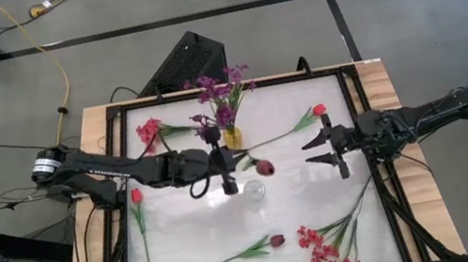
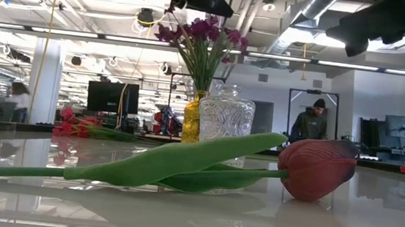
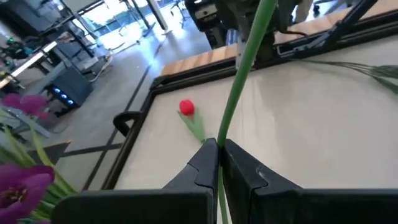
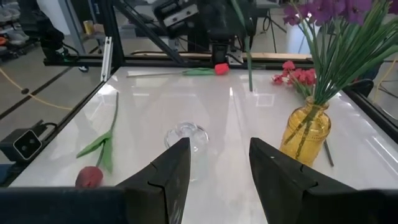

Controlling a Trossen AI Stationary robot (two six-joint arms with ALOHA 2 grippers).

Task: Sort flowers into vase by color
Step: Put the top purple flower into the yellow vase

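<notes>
My left gripper [image 1: 237, 163] is over the table's middle, shut on a tulip's green stem [image 3: 239, 74]. Its maroon bud [image 1: 265, 168] shows beside the clear glass vase [image 1: 253, 190]. A yellow vase [image 1: 232, 137] behind it holds purple sprigs [image 1: 220, 90]. My right gripper [image 1: 321, 152] waits open to the right, facing the vases. Lying flat on the table are a red tulip [image 1: 319, 110], another red tulip [image 1: 135, 196], a maroon tulip [image 1: 276, 240] and red-pink sprigs [image 1: 150, 131] [image 1: 327, 244]. My left gripper pinches the stem's middle part [image 3: 224, 134] between its two fingertips. The fingers come nearly level from the table's left. The stem stands steeply through them, and its upper part leaves the wrist view. Its thin lower end [image 4: 250, 88] hangs below, clear of the table.
A black frame [image 1: 361, 119] borders the white tabletop. The two vases stand close together at the centre. Loose flowers lie along the left, near and far-right parts. In the low view the near maroon tulip [image 2: 315, 167] and its leaf [image 2: 176, 163] lie across the front.
</notes>
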